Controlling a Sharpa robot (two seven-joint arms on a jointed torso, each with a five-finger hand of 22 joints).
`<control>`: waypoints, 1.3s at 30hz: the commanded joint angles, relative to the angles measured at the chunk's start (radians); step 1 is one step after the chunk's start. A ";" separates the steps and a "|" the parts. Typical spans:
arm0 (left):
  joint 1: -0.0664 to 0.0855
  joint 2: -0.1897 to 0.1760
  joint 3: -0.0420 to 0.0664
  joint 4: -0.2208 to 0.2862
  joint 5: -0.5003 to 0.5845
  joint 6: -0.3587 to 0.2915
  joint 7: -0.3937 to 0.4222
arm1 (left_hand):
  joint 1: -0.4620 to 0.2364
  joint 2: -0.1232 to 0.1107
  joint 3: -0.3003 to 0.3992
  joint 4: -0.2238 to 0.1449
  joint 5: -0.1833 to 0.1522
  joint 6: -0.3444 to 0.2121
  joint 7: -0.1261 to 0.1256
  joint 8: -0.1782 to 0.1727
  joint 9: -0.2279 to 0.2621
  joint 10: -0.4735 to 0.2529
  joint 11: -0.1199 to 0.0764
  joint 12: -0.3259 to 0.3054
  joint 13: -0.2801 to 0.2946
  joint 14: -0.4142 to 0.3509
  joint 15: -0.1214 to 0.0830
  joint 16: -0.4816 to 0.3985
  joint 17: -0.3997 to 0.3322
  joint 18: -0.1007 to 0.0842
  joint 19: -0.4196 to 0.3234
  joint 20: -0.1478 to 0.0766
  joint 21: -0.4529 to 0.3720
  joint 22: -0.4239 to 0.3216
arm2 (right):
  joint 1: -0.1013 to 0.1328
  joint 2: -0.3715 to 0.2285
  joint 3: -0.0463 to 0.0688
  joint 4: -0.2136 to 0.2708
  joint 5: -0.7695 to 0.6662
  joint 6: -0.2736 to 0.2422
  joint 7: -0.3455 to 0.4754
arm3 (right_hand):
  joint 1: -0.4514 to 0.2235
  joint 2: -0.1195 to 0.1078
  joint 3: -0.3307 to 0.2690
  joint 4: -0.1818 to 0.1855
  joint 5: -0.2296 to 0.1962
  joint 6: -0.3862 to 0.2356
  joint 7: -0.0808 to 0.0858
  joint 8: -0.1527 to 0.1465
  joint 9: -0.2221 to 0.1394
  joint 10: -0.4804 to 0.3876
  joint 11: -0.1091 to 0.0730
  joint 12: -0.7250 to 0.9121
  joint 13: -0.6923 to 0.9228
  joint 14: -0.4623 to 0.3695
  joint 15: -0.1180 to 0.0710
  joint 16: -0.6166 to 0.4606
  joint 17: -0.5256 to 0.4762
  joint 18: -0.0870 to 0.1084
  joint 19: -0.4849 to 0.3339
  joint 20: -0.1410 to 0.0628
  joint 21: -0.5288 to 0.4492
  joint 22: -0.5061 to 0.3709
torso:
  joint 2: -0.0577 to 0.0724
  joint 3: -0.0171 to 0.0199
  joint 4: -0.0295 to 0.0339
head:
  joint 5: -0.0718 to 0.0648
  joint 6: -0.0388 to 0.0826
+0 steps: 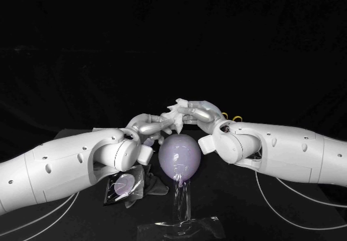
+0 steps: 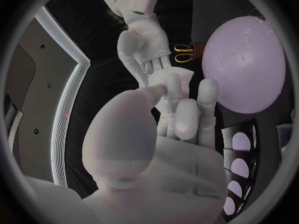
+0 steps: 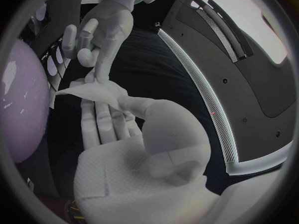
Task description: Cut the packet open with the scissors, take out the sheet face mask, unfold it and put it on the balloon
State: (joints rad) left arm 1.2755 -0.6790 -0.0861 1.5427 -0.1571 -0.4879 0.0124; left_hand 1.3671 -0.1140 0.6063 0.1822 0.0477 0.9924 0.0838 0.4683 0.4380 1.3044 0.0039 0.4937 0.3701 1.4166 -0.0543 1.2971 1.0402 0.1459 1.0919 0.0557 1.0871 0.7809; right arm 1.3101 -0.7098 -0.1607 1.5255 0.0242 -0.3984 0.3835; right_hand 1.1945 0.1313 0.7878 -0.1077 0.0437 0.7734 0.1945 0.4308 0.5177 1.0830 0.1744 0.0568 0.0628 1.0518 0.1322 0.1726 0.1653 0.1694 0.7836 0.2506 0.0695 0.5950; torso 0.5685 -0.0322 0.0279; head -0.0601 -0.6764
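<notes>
Nearest the camera, a clear stand rests on the black table and carries the pale purple balloon upright at the centre. Directly above the balloon's top, the left hand and the right hand meet, both holding the sheet face mask. The mask is a small white wad, still folded and clear of the balloon. In the left wrist view the left thumb tip presses a corner of the mask against its fingers, which are unevenly bent and spread apart. In the right wrist view the right thumb pins the opposite edge onto its own fingers, which are held side by side. Whether each hand's remaining fingers touch the mask cannot be told. The dark packet, printed with pale ovals, lies flat on the table beside the left forearm, just left of the stand. The yellow handles of the scissors show on the table beyond the balloon; their blades are hidden.
</notes>
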 commanded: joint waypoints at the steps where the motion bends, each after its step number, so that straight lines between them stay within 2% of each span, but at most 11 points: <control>1: 0.003 -0.001 0.003 -0.001 0.005 -0.011 0.025 | -0.009 0.009 0.028 -0.020 0.001 -0.005 0.001 0.004 0.001 0.001 0.005 -0.006 -0.001 -0.004 0.003 -0.004 0.001 0.008 0.003 0.000 0.002 0.000 | -0.002 0.001 -0.001 0.005 -0.012 0.031 0.009 | 0.005 0.007 0.005 -0.001 0.004 0.000 0.037 0.006 0.001 0.007 -0.002 0.007 0.000 0.009 0.001 0.003 0.001 0.013 0.005 -0.001 -0.002 0.001 | -0.001 -0.0003 0.0006 | 0.000 -0.001; 6: 0.003 -0.002 0.003 -0.002 0.009 -0.010 0.023 | -0.006 0.018 0.039 -0.023 0.001 -0.009 0.000 0.006 0.002 0.000 0.005 -0.007 -0.002 -0.005 0.003 -0.004 0.000 0.008 0.002 0.000 0.003 0.001 | -0.002 0.000 -0.001 0.006 -0.011 0.031 0.010 | 0.005 0.007 0.005 -0.001 0.004 0.000 0.037 0.006 0.001 0.007 -0.002 0.007 0.000 0.009 0.001 0.003 0.001 0.013 0.005 -0.001 -0.002 0.001 | -0.001 -0.0002 0.0000 | 0.001 -0.002; 8: 0.003 -0.001 0.003 -0.003 0.012 -0.010 0.025 | -0.005 0.021 0.059 -0.035 0.001 -0.010 -0.002 0.009 0.004 0.000 0.003 -0.005 -0.001 -0.004 0.002 0.001 0.006 0.007 0.004 0.000 0.006 0.006 | -0.002 -0.001 -0.001 0.008 -0.011 0.031 0.010 | 0.005 0.007 0.005 -0.001 0.004 0.000 0.037 0.006 0.001 0.007 -0.002 0.007 0.000 0.009 0.001 0.003 0.001 0.013 0.005 -0.001 -0.002 0.001 | -0.001 -0.0003 0.0002 | 0.003 -0.002; 10: 0.003 -0.001 0.003 -0.004 0.014 -0.010 0.026 | -0.010 0.016 0.087 -0.056 0.002 -0.009 -0.005 0.014 0.008 0.000 0.000 0.001 0.003 0.002 -0.002 0.011 0.020 0.005 0.011 -0.002 0.018 0.022 | -0.002 -0.001 -0.001 0.009 -0.011 0.031 0.010 | 0.005 0.007 0.005 -0.001 0.004 0.000 0.037 0.006 0.001 0.007 -0.002 0.007 0.000 0.009 0.001 0.003 0.001 0.013 0.005 -0.001 -0.002 0.001 | -0.001 -0.0001 -0.0001 | 0.003 -0.002; 14: 0.003 -0.002 0.003 -0.004 0.016 -0.008 0.028 | -0.076 -0.006 0.183 -0.118 0.001 -0.006 -0.007 0.031 0.019 -0.007 -0.002 0.029 0.020 0.002 -0.003 0.022 0.028 0.004 0.010 -0.007 0.038 0.041 | -0.002 -0.002 -0.001 0.008 -0.011 0.030 0.011 | 0.006 0.006 0.005 -0.002 0.004 0.000 0.037 0.007 0.001 0.008 -0.002 0.006 -0.001 0.010 0.001 0.003 0.000 0.013 0.006 -0.001 -0.002 -0.001 | 0.000 -0.0002 -0.0001 | 0.003 -0.002; 15: 0.003 -0.002 0.003 -0.004 0.015 -0.008 0.027 | -0.076 -0.006 0.183 -0.118 0.001 -0.006 -0.007 0.031 0.019 -0.007 -0.002 0.029 0.020 0.002 -0.003 0.022 0.028 0.004 0.010 -0.007 0.038 0.041 | -0.002 -0.002 -0.001 0.007 -0.011 0.030 0.012 | 0.006 0.006 0.005 -0.002 0.004 0.000 0.037 0.007 0.001 0.008 -0.002 0.006 -0.001 0.010 0.001 0.003 0.000 0.013 0.006 -0.001 -0.002 -0.001 | 0.000 -0.0002 0.0001 | 0.003 -0.002; 16: 0.003 -0.003 0.003 -0.003 0.014 -0.007 0.026 | -0.128 -0.011 0.231 -0.158 0.001 -0.009 -0.007 0.042 0.028 -0.013 -0.003 0.049 0.031 0.003 -0.004 0.029 0.033 0.003 0.008 -0.008 0.052 0.055 | -0.002 -0.002 -0.001 0.006 -0.011 0.030 0.013 | 0.006 0.006 0.005 -0.002 0.004 0.000 0.037 0.007 0.001 0.008 -0.002 0.006 -0.001 0.010 0.001 0.003 0.000 0.013 0.006 -0.001 -0.002 -0.001 | 0.000 -0.0002 0.0001 | 0.003 -0.002; 18: 0.003 -0.004 0.003 -0.003 0.010 -0.005 0.024 | -0.131 -0.012 0.235 -0.164 0.002 -0.008 -0.007 0.044 0.029 -0.014 -0.003 0.052 0.032 0.003 -0.004 0.030 0.034 0.002 0.010 -0.009 0.055 0.058 | -0.002 -0.003 -0.001 0.004 -0.011 0.028 0.014 | 0.006 0.006 0.005 -0.002 0.004 0.000 0.037 0.007 0.001 0.008 -0.002 0.006 -0.001 0.010 0.001 0.003 0.000 0.013 0.006 -0.001 -0.002 -0.001 | 0.000 -0.0001 0.0004 | 0.003 -0.002; 24: 0.003 -0.011 0.003 -0.003 -0.007 -0.003 0.014 | -0.163 -0.025 0.282 -0.224 0.002 -0.008 -0.007 0.057 0.038 -0.020 -0.004 0.073 0.041 0.010 -0.006 0.044 0.050 0.001 0.010 -0.012 0.076 0.079 | -0.002 -0.007 -0.001 -0.002 -0.011 0.022 0.022 | 0.006 0.006 0.005 -0.002 0.005 0.000 0.037 0.007 0.001 0.008 -0.002 0.006 -0.001 0.011 0.001 0.002 0.000 0.013 0.006 -0.001 -0.002 -0.002 | -0.001 0.0003 -0.0003 | 0.003 -0.003; 31: 0.003 -0.022 0.003 -0.002 -0.027 0.002 0.004 | -0.193 -0.035 0.324 -0.264 0.005 0.000 -0.007 0.070 0.047 -0.018 -0.006 0.096 0.050 0.023 -0.008 0.064 0.077 -0.004 0.024 -0.015 0.109 0.118 | -0.002 -0.010 0.000 -0.015 -0.009 0.014 0.030 | 0.006 0.006 0.006 -0.002 0.005 0.000 0.037 0.008 0.001 0.008 -0.002 0.006 -0.001 0.011 0.001 0.002 0.000 0.013 0.006 -0.001 -0.002 -0.002 | -0.001 0.0001 0.0003 | 0.003 -0.003; 39: 0.002 -0.030 0.003 0.001 -0.043 0.004 0.000 | -0.209 -0.038 0.341 -0.281 0.008 0.003 -0.008 0.076 0.052 -0.016 -0.007 0.109 0.053 0.029 -0.009 0.074 0.090 -0.007 0.033 -0.016 0.129 0.141 | -0.002 -0.012 0.000 -0.024 -0.008 0.010 0.034 | 0.006 0.006 0.006 -0.002 0.005 0.000 0.037 0.008 0.001 0.008 -0.002 0.006 -0.001 0.011 0.001 0.002 0.000 0.013 0.006 -0.001 -0.002 -0.002 | 0.000 -0.0001 0.0000 | 0.003 -0.002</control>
State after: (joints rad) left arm 1.2766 -0.7093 -0.0849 1.5407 -0.1799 -0.4874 0.0121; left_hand 1.1664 -0.1547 0.8016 0.0494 0.0507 0.9891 0.0769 0.5417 0.4866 1.2934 0.0004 0.5985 0.4227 1.4404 -0.0641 1.3688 1.1299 0.1453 1.1175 0.0383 1.2117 0.9207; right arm 1.3085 -0.7212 -0.1615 1.5026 0.0230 -0.3966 0.3955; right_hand 1.1945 0.1313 0.7877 -0.1077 0.0437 0.7716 0.1927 0.4371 0.5171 1.0825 0.1740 0.0598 0.0624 1.0591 0.1396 0.1763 0.1664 0.1734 0.7836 0.2506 0.0695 0.5934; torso 0.5681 -0.0321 0.0276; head -0.0573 -0.6787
